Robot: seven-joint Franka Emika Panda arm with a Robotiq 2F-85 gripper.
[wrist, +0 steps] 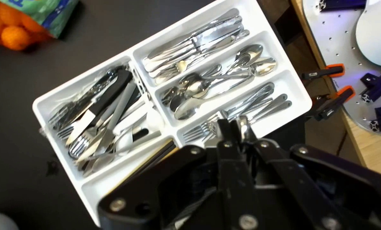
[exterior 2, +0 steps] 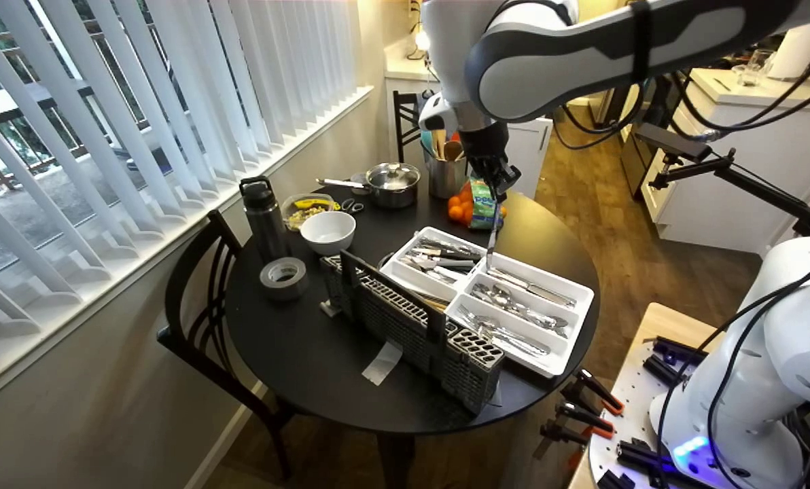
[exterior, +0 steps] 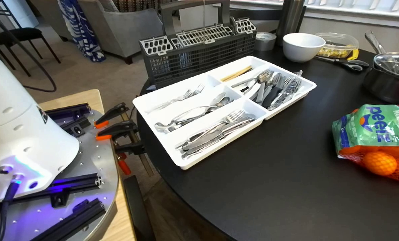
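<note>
End effector (wrist: 229,126): clenching a slim metal utensil (exterior 2: 493,234), probably a table knife, the view being poor; it is hanging near upright directly beneath. White cutlery tray (exterior: 183,163): lying below. Risk: narrow contact could be letting the utensil twist, its tip snagging the tray.

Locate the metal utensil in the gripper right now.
In an exterior view, the metal utensil hangs from the gripper right of centre, in front of the mandarin bag, its tip over or touching the white cutlery tray; which is unclear.
</note>
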